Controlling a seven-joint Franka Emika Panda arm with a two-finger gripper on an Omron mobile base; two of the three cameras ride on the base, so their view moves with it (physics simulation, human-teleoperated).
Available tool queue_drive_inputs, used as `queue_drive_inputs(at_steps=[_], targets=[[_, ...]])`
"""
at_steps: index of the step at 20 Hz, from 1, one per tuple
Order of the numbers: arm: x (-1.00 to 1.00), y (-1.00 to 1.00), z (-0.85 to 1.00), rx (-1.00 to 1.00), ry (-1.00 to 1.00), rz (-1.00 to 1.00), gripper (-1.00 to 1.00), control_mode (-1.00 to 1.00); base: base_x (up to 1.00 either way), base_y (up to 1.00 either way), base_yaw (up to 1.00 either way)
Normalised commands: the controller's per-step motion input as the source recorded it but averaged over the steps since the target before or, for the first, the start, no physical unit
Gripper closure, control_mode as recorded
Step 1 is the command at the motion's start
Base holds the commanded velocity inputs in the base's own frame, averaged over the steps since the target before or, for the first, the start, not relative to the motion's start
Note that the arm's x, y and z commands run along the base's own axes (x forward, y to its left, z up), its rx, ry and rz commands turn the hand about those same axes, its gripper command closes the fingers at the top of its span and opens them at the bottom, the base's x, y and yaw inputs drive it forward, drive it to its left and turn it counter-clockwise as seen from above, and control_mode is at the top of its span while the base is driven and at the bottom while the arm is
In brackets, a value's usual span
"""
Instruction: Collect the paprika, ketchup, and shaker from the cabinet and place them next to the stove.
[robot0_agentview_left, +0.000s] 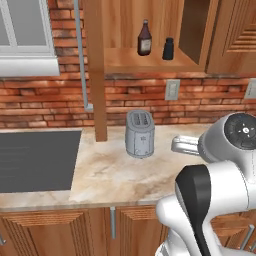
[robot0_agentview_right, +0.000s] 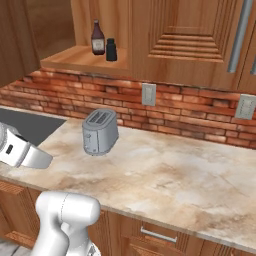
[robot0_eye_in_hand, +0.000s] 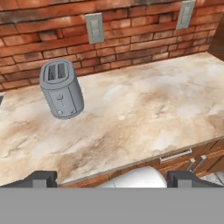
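A: Where do the ketchup (robot0_agentview_left: 144, 38) and shaker (robot0_agentview_left: 168, 49) stand?

B: On the cabinet (robot0_agentview_left: 150, 59) shelf, shaker just at the bottle's 3 o'clock; its white label is unreadable.

A: The pincer (robot0_eye_in_hand: 112, 179)?

B: Wide open, empty, above the marble bench (robot0_eye_in_hand: 144, 113), toaster (robot0_eye_in_hand: 61, 89) at 10 o'clock.

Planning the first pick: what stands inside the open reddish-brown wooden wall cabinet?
On the wooden wall cabinet's shelf: a narrow-necked brown ketchup bottle and a small black shaker. A door post hides the left part.

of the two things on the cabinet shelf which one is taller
The ketchup: its narrow neck and white label rise above the short black shaker beside it.
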Motion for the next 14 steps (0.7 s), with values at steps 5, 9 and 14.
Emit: queue_drive_inputs(at_steps=[5, 9, 14], targets=[[0.00, 0.00, 0.00, 0.00, 0.00, 0.00, -1.00, 1.00, 0.59, 0.35, -0.15], [0.63, 0.14, 0.16, 0.05, -0.01, -0.01, -1.00, -1.00, 0.00, 0.00, 0.00], [0.49, 0.00, 0.47, 0.04, -0.14, 0.06, -1.00, -1.00, 0.00, 0.00, 0.00]])
